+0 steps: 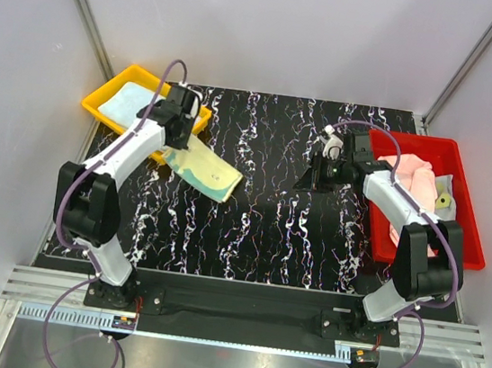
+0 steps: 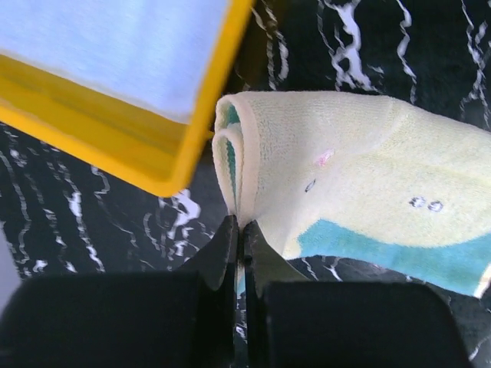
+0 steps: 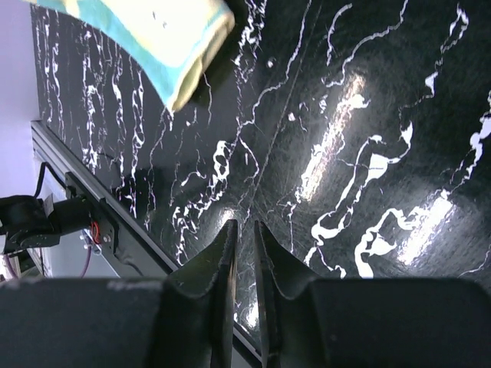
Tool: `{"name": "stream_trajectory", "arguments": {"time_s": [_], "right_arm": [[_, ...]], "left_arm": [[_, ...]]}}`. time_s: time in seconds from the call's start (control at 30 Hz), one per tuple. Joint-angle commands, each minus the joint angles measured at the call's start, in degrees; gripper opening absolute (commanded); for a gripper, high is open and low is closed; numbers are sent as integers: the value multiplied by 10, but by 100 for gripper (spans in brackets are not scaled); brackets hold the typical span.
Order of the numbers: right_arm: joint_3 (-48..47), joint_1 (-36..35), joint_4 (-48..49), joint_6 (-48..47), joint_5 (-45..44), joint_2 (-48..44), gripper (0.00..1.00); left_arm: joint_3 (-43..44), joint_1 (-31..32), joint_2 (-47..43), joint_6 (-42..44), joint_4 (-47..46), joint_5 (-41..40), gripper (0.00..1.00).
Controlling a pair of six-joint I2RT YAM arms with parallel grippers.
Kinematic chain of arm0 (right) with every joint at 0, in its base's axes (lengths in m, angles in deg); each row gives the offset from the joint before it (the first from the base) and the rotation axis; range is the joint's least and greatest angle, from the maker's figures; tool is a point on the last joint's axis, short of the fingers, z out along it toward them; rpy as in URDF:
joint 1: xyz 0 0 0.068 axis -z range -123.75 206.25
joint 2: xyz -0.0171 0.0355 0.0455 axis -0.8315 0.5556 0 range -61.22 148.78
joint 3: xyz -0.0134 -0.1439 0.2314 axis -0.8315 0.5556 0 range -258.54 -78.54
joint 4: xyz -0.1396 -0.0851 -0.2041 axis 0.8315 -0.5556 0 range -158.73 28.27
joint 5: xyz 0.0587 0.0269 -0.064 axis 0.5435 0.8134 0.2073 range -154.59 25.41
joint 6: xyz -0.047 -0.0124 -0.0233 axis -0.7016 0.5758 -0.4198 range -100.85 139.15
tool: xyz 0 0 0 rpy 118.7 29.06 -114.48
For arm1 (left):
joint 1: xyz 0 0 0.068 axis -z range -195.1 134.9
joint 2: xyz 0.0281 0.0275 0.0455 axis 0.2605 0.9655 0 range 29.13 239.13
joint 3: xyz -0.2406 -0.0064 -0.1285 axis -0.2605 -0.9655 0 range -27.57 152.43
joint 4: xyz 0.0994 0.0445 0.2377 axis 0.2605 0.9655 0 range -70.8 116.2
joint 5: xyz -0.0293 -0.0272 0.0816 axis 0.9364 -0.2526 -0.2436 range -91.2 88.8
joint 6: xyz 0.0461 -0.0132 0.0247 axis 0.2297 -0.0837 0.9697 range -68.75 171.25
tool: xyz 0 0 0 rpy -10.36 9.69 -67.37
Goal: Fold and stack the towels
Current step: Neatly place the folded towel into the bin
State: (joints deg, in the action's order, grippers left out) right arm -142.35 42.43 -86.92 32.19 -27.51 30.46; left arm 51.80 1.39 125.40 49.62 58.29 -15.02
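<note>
Black marbled desk, upper left of the frame: folded yellow-and-teal towel pinched at its edge by clenched left fingers, just beside the yellow tray. Right fingers slightly parted, empty. Thin pinch though, could slip, or snag the tray rim and unfold.

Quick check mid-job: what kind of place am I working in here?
Probably a lab test cell, not a home: plain pale walls on metal framing, a black marbled table, and towels sorted in a yellow tray and red tray.
</note>
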Motion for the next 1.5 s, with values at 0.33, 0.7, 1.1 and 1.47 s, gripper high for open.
{"name": "stream_trajectory", "arguments": {"time_s": [0.33,0.7,1.1,1.47], "right_arm": [[-88,6,23,-1,26,31,21],[-83,7,36,8,35,27,21],[-97,21,28,1,29,41,22],[-91,35,35,1,26,52,22]], "left_arm": [[260,-138,178,54,-2,-71,0],[327,-194,240,123,-95,-86,0],[412,-254,341,131,-130,-45,0],[469,-280,401,131,-160,-20,7]]}}
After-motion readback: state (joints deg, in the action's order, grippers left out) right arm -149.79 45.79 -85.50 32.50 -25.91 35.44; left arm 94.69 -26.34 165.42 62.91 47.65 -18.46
